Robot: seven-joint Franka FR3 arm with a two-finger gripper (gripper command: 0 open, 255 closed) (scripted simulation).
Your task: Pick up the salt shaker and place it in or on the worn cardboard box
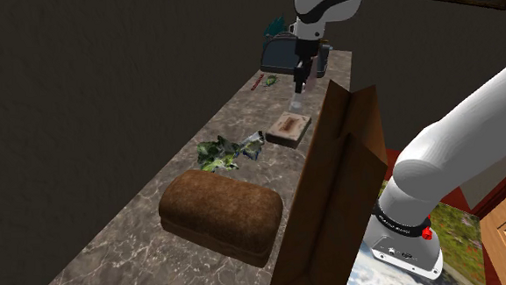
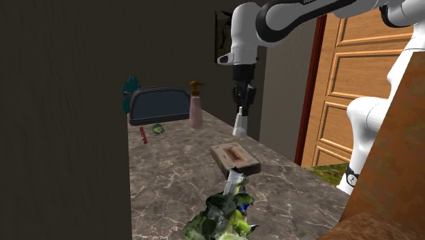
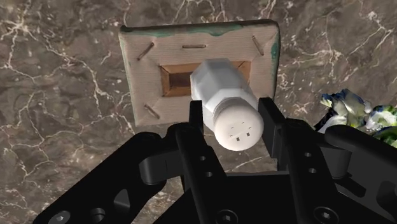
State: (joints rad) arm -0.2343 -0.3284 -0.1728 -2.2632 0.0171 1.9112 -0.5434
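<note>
My gripper [image 1: 300, 84] is shut on a white salt shaker [image 1: 298, 100], which hangs upright from it above the marble counter. In the wrist view the black fingers [image 3: 191, 127] clasp the shaker [image 3: 226, 102] just below its holed cap. Directly beneath it lies a small flat tan box [image 3: 146, 70] with worn, greenish edges and a brown recess in its top. In the second exterior view the shaker [image 2: 239, 125] hangs a short way above the box [image 2: 235, 158], clear of it. The shoulder view shows the box [image 1: 288, 127] just beneath the shaker.
A crumpled green and white object [image 1: 230, 151] lies beside the box. A big brown loaf-shaped thing [image 1: 221, 213] sits nearer the camera, and a tall brown folded object [image 1: 337, 186] stands by the stand. At the far end are a dark toaster [image 2: 160, 104] and a pink dispenser [image 2: 196, 109].
</note>
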